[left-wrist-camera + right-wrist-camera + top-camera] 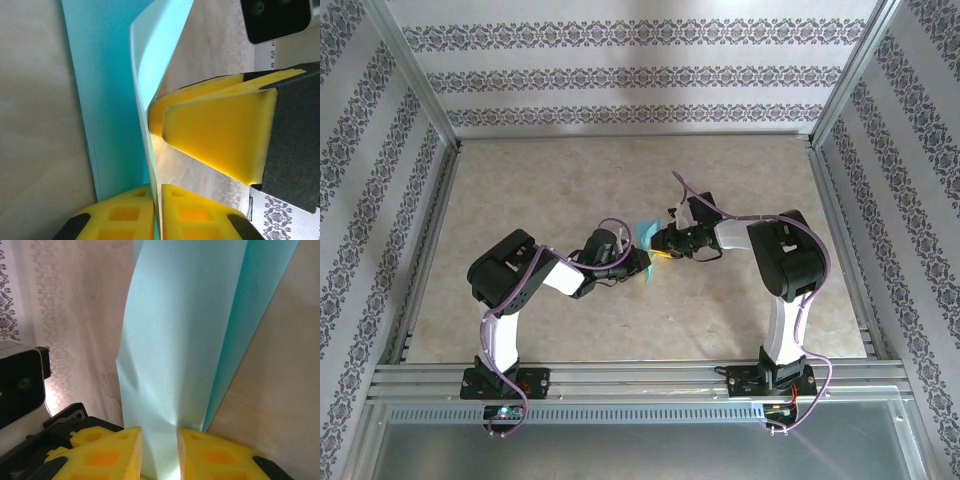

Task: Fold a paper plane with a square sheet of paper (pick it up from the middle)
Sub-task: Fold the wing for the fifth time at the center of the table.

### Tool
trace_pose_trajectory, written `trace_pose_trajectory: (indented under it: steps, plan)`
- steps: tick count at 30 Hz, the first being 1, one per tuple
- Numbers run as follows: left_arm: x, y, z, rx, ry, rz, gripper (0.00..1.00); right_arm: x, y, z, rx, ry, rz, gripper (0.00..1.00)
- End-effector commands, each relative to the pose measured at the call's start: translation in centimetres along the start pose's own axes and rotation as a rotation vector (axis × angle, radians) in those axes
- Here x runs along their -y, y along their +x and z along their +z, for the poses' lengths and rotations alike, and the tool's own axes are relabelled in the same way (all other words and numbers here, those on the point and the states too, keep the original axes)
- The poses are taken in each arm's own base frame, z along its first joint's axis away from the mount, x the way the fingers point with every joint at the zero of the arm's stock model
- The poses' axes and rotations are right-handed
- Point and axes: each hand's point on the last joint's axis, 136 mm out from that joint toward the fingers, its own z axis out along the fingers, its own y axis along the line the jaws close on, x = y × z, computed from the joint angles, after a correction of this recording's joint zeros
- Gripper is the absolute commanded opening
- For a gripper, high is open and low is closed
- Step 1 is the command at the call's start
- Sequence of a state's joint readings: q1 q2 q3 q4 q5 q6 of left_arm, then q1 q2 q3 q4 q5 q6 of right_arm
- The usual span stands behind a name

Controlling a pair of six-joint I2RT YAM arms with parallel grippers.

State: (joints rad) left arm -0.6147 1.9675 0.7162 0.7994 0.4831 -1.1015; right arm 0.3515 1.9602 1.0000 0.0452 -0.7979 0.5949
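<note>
Paper plane [646, 233], light blue: was pinched by left claw [157, 215] and right claw [159, 450] together (thin, creased stock). Hazard: opposed pulling could tear it.

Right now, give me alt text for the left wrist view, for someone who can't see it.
The paper plane, light blue and standing nearly on edge, runs up from between the closed yellow fingers of the left gripper at the bottom. The right gripper reaches in from the right, its yellow tips against the paper, over a beige table.
</note>
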Motion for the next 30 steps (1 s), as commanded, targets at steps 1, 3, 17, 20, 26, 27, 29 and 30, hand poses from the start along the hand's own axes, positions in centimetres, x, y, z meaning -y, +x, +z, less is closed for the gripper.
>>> trace_pose_trajectory:
  steps: [1, 3, 17, 20, 26, 27, 29, 30]
  plan:
    - [-11.5, 4.7, -1.3, -0.104, -0.383, -0.136, 0.14, 0.7, 0.2, 0.9, -0.015, 0.034, -0.015, 0.27]
    - [-11.5, 4.7, -1.3, -0.1, -0.382, -0.138, 0.15, 0.7, 0.2, 0.9, -0.015, 0.038, -0.014, 0.27]
    - [-12.1, 4.5, -1.7, -0.076, -0.396, -0.158, 0.09, -1.1, -0.2, -0.1, 0.004, 0.001, -0.045, 0.27]
    - [-12.3, 4.5, -1.8, -0.068, -0.393, -0.171, 0.07, -2.1, -0.5, -0.6, 0.018, -0.023, -0.069, 0.27]
    - [-12.7, 4.4, -1.9, -0.047, -0.344, -0.23, 0.05, -2.2, 0.0, -0.4, -0.004, -0.044, -0.088, 0.27]
    - [-12.7, 4.4, -1.8, -0.044, -0.332, -0.24, 0.05, -2.2, 0.2, -0.2, -0.009, -0.047, -0.09, 0.27]
    - [-12.9, 4.4, -1.7, -0.037, -0.306, -0.269, 0.04, -2.1, 0.5, 0.1, -0.021, -0.049, -0.095, 0.27]
    - [-13.0, 4.5, -1.7, -0.033, -0.299, -0.276, 0.03, -2.2, 0.6, 0.2, -0.028, -0.052, -0.097, 0.27]
